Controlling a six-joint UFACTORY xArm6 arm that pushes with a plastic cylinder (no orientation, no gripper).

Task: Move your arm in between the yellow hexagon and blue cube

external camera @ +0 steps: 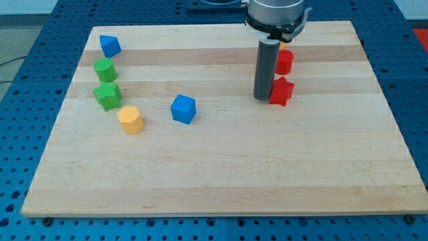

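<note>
Looking at the wooden board (221,181), you see my tip (262,98) just left of the red star block (281,91), well right of the blue cube (182,109) and yellow hexagon (130,120), which sit near each other. No hand exists here, just a bare rod.

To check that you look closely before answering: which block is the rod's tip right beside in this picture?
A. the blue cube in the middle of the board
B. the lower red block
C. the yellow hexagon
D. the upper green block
B: my tip sits just to the view's left of the lower red block, far from the yellow hexagon and the blue cube.
</note>
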